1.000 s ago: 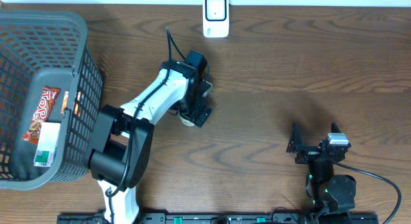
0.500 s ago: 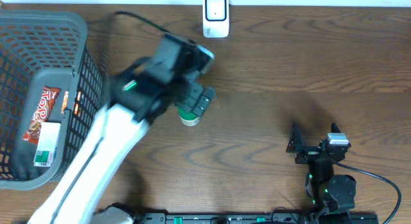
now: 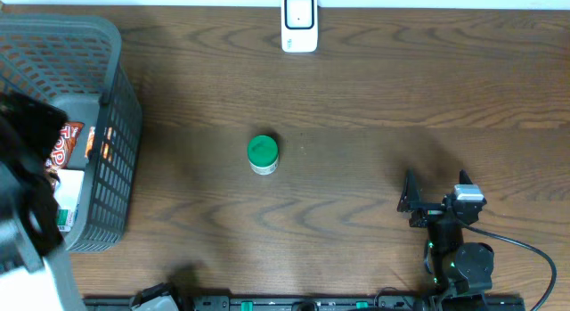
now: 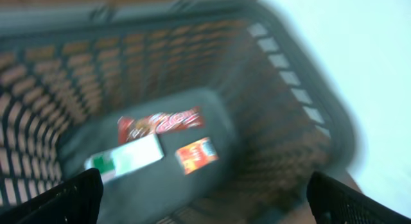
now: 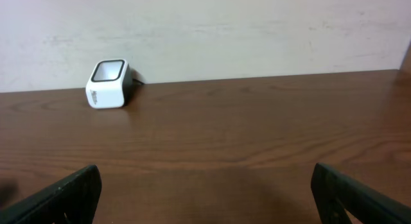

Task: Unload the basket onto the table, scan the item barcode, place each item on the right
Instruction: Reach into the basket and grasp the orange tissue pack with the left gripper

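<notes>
- My left gripper [image 4: 204,201] hangs over the basket [image 4: 308,115], fingers wide apart, empty.
- My right gripper [image 5: 205,195] is spread wide too, empty.
- The green-lidded jar [image 3: 262,154] stands on the table [image 3: 374,106], clear of both.

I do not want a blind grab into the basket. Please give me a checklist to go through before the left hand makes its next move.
1. The left hand is open: ok.
2. It is above the basket: ok.
3. Items show inside, the candy bar and the white and green box: ok, though blurred.
4. A barcode faces up on one of them: cannot tell.
5. Nothing stands before the scanner: ok.
6. The right hand is open, far from the basket: ok.
</notes>
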You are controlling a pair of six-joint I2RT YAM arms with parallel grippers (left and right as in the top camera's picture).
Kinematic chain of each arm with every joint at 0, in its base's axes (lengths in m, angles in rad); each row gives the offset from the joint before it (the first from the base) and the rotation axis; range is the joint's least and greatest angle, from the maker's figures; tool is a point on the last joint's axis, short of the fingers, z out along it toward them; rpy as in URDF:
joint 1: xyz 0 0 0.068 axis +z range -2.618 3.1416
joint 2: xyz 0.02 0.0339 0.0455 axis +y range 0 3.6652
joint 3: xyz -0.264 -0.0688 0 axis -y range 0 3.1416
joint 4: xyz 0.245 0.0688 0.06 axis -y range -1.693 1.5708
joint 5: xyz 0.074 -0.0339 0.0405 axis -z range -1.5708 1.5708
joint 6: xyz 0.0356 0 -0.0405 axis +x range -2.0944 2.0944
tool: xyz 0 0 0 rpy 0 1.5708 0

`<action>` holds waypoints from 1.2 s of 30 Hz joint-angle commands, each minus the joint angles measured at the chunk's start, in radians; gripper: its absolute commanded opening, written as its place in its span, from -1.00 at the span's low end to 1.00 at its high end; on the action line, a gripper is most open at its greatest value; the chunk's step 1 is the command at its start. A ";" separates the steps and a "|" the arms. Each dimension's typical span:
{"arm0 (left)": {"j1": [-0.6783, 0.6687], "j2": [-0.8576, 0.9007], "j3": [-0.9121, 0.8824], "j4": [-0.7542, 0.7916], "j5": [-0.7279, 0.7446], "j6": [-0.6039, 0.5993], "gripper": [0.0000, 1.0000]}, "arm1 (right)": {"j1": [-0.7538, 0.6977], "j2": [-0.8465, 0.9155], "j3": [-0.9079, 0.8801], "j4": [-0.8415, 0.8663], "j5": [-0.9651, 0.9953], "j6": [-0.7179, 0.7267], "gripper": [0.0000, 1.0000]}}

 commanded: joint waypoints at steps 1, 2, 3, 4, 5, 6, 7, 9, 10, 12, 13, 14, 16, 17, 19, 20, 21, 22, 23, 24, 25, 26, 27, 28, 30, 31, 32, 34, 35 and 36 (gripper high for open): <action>0.068 0.169 -0.009 -0.007 0.089 -0.099 0.96 | 0.008 -0.003 -0.001 -0.004 0.002 -0.005 0.99; 0.068 0.208 -0.009 0.002 0.087 -0.102 0.96 | 0.008 -0.003 -0.001 -0.004 0.002 -0.005 0.98; 0.068 0.263 -0.009 0.022 0.085 -0.104 0.96 | 0.008 -0.003 -0.001 -0.004 0.002 -0.005 0.98; 0.066 0.302 -0.009 0.034 0.083 -0.110 0.96 | 0.008 -0.003 -0.001 -0.004 0.002 -0.005 0.99; 0.064 0.356 -0.009 0.042 0.083 -0.135 0.96 | 0.008 -0.003 -0.001 -0.004 0.002 -0.005 0.98; 0.064 0.393 -0.009 0.045 0.084 -0.159 0.96 | 0.008 -0.003 -0.001 -0.004 0.002 -0.005 0.99; 0.064 0.438 -0.009 0.048 0.085 -0.186 0.96 | 0.008 -0.003 -0.001 -0.004 0.002 -0.005 0.98; 0.056 0.527 -0.009 0.056 0.085 -0.223 0.96 | 0.008 -0.003 -0.001 -0.004 0.002 -0.005 0.98; 0.053 0.559 -0.009 0.062 0.086 -0.227 0.96 | 0.008 -0.003 -0.001 -0.004 0.002 -0.005 0.99; 0.039 0.633 -0.009 0.074 0.087 -0.248 0.96 | 0.008 -0.003 -0.001 -0.004 0.002 -0.005 0.98; 0.033 0.658 -0.009 0.082 0.090 -0.252 0.96 | 0.008 -0.003 -0.001 -0.004 0.002 -0.005 0.98; 0.026 0.687 -0.009 0.099 0.094 -0.252 0.96 | 0.008 -0.003 -0.001 -0.004 0.002 -0.005 0.98; 0.008 0.736 -0.009 0.132 0.097 -0.252 0.96 | 0.008 -0.003 -0.001 -0.004 0.002 -0.005 0.98; 0.000 0.756 -0.009 0.149 0.101 -0.252 0.96 | 0.008 -0.003 -0.001 -0.004 0.002 -0.005 0.99; -0.016 0.791 -0.009 0.182 0.115 -0.254 0.96 | 0.008 -0.003 -0.001 -0.004 0.002 -0.005 0.98; -0.023 0.805 -0.009 0.191 0.115 -0.267 0.96 | 0.008 -0.003 -0.001 -0.004 0.002 -0.005 0.98; -0.029 0.819 -0.009 0.196 0.115 -0.284 0.96 | 0.008 -0.003 -0.001 -0.004 0.002 -0.006 0.99; -0.034 0.832 -0.009 0.198 0.115 -0.304 0.96 | 0.008 -0.003 -0.001 -0.004 0.002 -0.005 0.99; -0.038 0.843 -0.009 0.199 0.115 -0.320 0.96 | 0.008 -0.003 -0.001 -0.004 0.002 -0.005 0.98; -0.040 0.856 -0.009 0.199 0.115 -0.333 0.96 | 0.008 -0.003 -0.001 -0.004 0.002 -0.005 0.99; -0.041 0.869 -0.009 0.198 0.115 -0.342 0.96 | 0.008 -0.003 -0.001 -0.004 0.002 -0.005 0.98; -0.042 0.880 -0.009 0.197 0.115 -0.341 0.96 | 0.008 -0.003 -0.001 -0.004 0.002 -0.005 0.98; -0.043 0.888 -0.009 0.196 0.115 -0.341 0.96 | 0.008 -0.003 -0.001 -0.004 0.002 -0.006 0.99; -0.043 0.898 -0.010 0.193 0.114 -0.341 0.96 | 0.008 -0.003 -0.001 -0.004 0.002 -0.005 0.99; -0.042 0.911 -0.013 0.187 0.114 -0.342 0.96 | 0.008 -0.003 -0.001 -0.004 0.002 -0.005 0.98; -0.042 0.914 -0.015 0.182 0.114 -0.345 0.96 | 0.008 -0.003 -0.001 -0.004 0.002 -0.005 0.98; -0.042 0.917 -0.018 0.182 0.110 -0.346 0.96 | 0.008 -0.003 -0.001 -0.004 0.002 -0.005 0.99; -0.042 0.917 -0.026 0.183 0.100 -0.358 0.96 | 0.008 -0.003 -0.001 -0.004 0.002 -0.005 0.98; -0.042 0.917 -0.029 0.183 0.099 -0.364 0.96 | 0.008 -0.003 -0.001 -0.004 0.002 -0.005 0.98; -0.042 0.917 -0.030 0.183 0.099 -0.364 0.96 | 0.008 -0.003 -0.001 -0.004 0.002 -0.005 0.99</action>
